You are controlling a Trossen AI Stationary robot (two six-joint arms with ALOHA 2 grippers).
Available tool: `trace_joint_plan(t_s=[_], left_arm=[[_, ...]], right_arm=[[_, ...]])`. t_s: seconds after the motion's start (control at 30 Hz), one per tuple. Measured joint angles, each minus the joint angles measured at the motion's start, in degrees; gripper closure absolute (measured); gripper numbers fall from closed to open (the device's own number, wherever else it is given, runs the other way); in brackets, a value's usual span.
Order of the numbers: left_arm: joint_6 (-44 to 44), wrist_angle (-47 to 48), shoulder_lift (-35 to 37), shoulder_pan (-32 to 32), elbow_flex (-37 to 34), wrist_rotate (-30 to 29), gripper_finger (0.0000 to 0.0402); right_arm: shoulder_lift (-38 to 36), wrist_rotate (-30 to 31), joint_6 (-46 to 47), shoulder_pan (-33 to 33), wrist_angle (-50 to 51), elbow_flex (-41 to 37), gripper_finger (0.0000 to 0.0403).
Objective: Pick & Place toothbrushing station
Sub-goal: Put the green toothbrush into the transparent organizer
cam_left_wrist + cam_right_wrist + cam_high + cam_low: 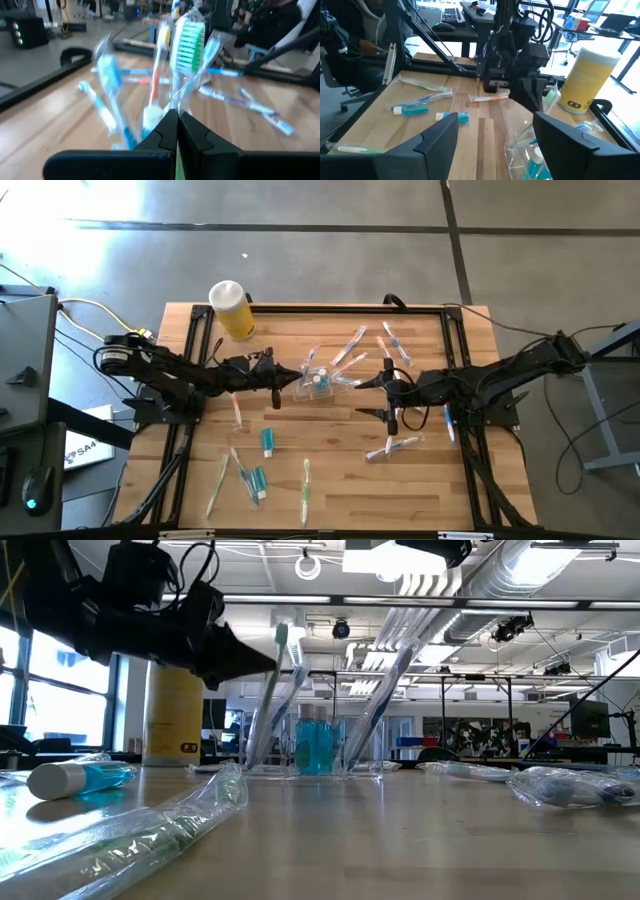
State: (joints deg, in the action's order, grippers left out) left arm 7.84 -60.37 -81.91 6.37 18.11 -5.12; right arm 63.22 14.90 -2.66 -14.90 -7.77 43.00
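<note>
The clear plastic container (320, 380) stands at the table's middle with teal-ended tubes (318, 740) and several wrapped toothbrushes in it. My left gripper (292, 378) is at its left side, shut on a wrapped toothbrush with green bristles (187, 45). My right gripper (386, 392) is open and empty just right of the container; in the right wrist view the container (527, 150) shows low between its spread fingers (440, 137). Several more wrapped toothbrushes and tubes lie flat on the table. My left gripper pinches the green-bristled toothbrush's wrapped handle (176, 102) a little below the head, between its two fingertips. The fingers come level from the table's left and lie across the handle. The brush stands nearly upright, head up (281, 636), its lower end down in the container (255, 750).
A yellow bottle with a white cap (232, 308) stands at the far left. Loose tubes (267, 442) and toothbrushes (306, 485) (392, 446) lie near the front, others at the far right (395, 345) and beside my right gripper. Black frame rails (190, 350) border the table.
</note>
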Motion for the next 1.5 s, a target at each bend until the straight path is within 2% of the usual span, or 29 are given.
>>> trace_joint_plan(t_s=[0.37, 0.8, 0.93, 1.23, 1.5], left_arm=[[3.0, -3.1, -5.4, 0.0, 0.1, -1.0, 0.0402], [2.7, -2.5, -5.6, 0.0, 0.1, -1.0, 0.0396], [2.9, -2.0, -5.7, 0.0, 0.0, -0.7, 0.0368], [4.7, -0.6, -5.1, 0.0, 0.0, -0.2, 0.0268], [1.8, 2.8, -2.1, 0.0, 0.1, -2.5, 0.0258]], right_arm=[[0.0, 0.0, 0.0, -0.1, 1.0, 0.0, 0.0154], [0.0, 0.0, 0.0, -0.1, 1.2, 0.0, 0.0154], [0.0, 0.0, 0.0, -0.1, 1.2, 0.0, 0.0154], [0.0, 0.0, 0.0, -0.1, 1.7, 0.0, 0.0154], [0.0, 0.2, 1.1, -0.1, 3.3, 0.0, 0.0154]])
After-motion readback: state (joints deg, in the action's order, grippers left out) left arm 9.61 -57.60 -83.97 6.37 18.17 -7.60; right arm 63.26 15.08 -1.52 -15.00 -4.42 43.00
